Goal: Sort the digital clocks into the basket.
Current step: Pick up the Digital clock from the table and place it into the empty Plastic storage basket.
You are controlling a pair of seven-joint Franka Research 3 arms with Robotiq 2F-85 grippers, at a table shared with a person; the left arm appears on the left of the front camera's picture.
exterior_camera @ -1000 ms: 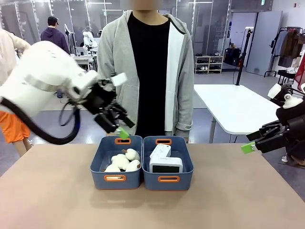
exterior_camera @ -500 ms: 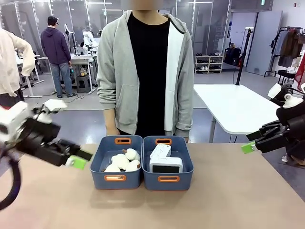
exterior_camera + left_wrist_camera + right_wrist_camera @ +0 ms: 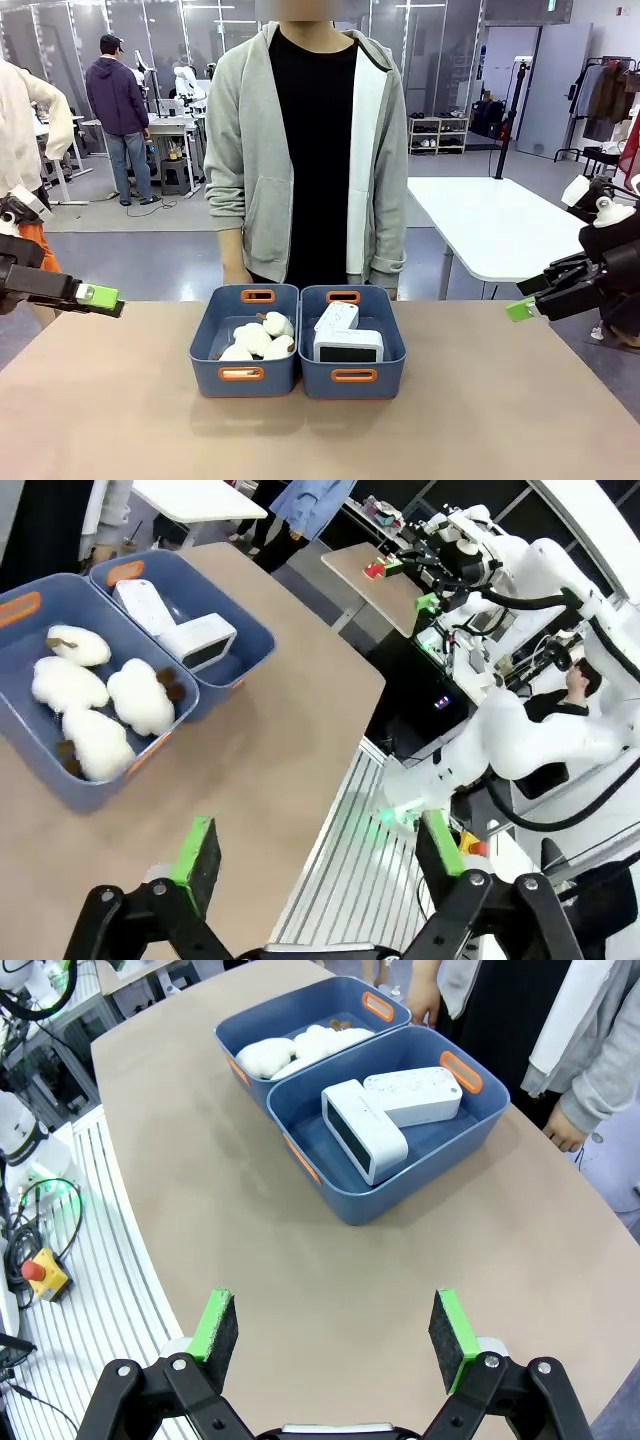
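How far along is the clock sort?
Looks done: both digital clocks lie in the right basket, and the plush sheep fill the left bin. In hand: nothing. The left gripper and right gripper are open, empty, out at the table's sides. Left: nothing visible on the table.

A person in a grey zip hoodie [image 3: 248, 150] over a black top stands at the far edge of a tan table [image 3: 320, 430], directly behind a blue bin [image 3: 212, 345] holding fluffy white plush sheep toys [image 3: 258, 337]. Beyond, a white table [image 3: 495, 225] stands at right near a shelf rack [image 3: 437, 133] and hanging garments [image 3: 605, 100], while another person in a dark jacket and cap [image 3: 115, 95] stands with back turned at a cluttered workbench [image 3: 172, 125] at left. A grey door [image 3: 552, 85] closes the room's far right side.
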